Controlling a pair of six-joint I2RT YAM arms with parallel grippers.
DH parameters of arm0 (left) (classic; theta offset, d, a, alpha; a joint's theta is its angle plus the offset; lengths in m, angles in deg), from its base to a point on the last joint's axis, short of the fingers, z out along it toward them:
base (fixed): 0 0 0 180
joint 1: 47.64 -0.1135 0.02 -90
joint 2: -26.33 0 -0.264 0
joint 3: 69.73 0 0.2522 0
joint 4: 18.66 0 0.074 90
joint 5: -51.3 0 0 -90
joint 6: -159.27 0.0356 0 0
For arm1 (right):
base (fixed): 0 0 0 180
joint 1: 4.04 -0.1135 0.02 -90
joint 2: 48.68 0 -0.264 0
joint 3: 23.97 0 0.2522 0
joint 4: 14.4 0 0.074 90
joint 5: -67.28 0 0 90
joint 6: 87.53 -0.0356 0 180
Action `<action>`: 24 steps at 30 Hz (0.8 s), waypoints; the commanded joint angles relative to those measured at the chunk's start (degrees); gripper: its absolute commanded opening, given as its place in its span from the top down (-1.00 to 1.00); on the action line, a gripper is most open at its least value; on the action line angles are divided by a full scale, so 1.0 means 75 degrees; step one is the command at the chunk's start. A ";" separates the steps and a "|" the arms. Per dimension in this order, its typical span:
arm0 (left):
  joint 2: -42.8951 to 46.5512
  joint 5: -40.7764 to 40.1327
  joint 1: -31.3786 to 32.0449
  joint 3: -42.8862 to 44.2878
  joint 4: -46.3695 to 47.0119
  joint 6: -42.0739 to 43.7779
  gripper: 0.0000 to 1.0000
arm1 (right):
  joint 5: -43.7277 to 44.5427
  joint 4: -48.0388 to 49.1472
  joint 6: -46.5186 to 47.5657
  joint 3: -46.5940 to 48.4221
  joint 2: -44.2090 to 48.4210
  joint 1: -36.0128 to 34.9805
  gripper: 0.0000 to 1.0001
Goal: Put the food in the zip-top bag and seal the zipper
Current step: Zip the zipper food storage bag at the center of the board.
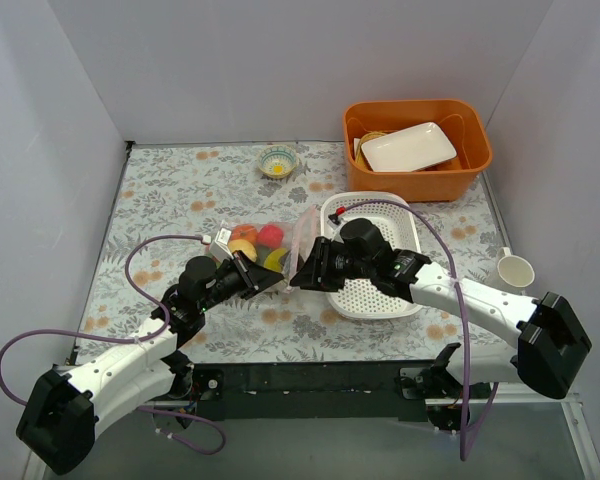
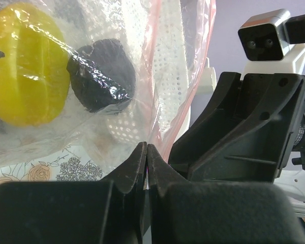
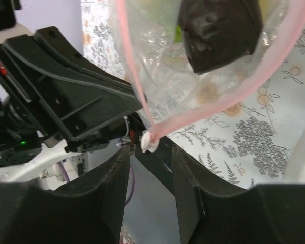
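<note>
1. The left gripper [image 2: 146, 152] is seen with its fingers pressed together; the clear plastic of the zip-top bag [image 2: 117, 30] is pinched between them, just beside the zipper [image 2: 153, 66].
2. The right gripper [image 3: 150, 162] is held with its fingers apart; the white slider [image 3: 150, 142] — at the corner where the pink strip folds — is framed between the tips; whether it is touched cannot be told.
3. Both arms are stretched forward over the table [image 1: 180, 190] and angled inward; the grippers are brought face to face at the bag's near edge.
4. The food is contained in the bag — a yellow fruit [image 2: 23, 66] and the dark avocado [image 2: 104, 73] are seen through the plastic; the bag is placed just left of the white basket [image 1: 380, 295].
</note>
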 commanded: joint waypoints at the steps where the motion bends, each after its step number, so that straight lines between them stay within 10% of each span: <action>1: 0.0015 -0.0148 0.0031 0.0257 0.0066 -0.0034 1.00 | -0.0222 0.0802 -0.0292 0.0039 -0.0126 -0.0052 0.06; 24: 0.0062 -0.0171 0.0031 0.0175 0.0148 -0.0163 1.00 | -0.0714 0.1341 -0.0855 -0.0254 -0.0501 -0.0075 0.32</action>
